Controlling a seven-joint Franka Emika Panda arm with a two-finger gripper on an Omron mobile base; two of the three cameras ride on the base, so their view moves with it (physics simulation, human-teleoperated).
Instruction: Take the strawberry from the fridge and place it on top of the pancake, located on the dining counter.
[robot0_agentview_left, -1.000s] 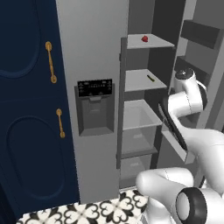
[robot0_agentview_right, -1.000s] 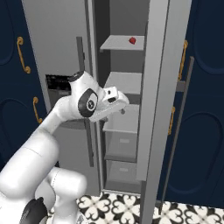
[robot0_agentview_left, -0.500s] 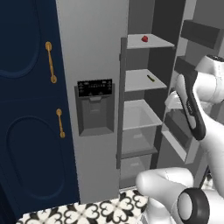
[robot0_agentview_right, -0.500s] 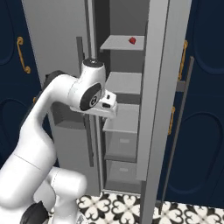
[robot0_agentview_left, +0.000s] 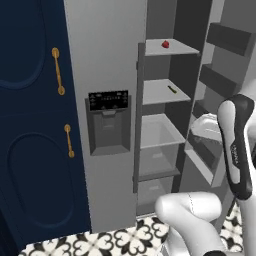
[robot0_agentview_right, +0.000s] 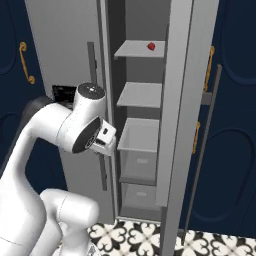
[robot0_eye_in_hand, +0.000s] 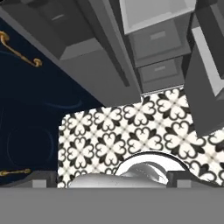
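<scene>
The strawberry (robot0_agentview_left: 165, 44) is a tiny red fruit on the top shelf of the open grey fridge (robot0_agentview_left: 107, 60), near the shelf's back; the right base view shows the strawberry (robot0_agentview_right: 151, 46) on that same shelf. My hand (robot0_agentview_right: 105, 140) hangs in front of the fridge (robot0_agentview_right: 65, 45) at the height of the drawers, well below and left of the fruit. In the hand view my gripper (robot0_eye_in_hand: 111, 177) points down at the tiled floor, fingertips (robot0_eye_in_hand: 180, 176) wide apart and open, nothing between them. The pancake and the dining counter are out of view.
A small dark stick-like item (robot0_agentview_left: 172, 89) lies on the second shelf. Pale drawers (robot0_agentview_right: 139, 145) sit below. The open fridge door (robot0_agentview_left: 220, 75) with its racks stands at the right, close to my forearm (robot0_agentview_left: 236, 150). Navy cabinets (robot0_agentview_left: 30, 125) flank the fridge.
My arm has pulled back from the shelves: the hand has dropped and drawn away from the fridge opening, now facing the floor. The strawberry has stayed on its shelf.
</scene>
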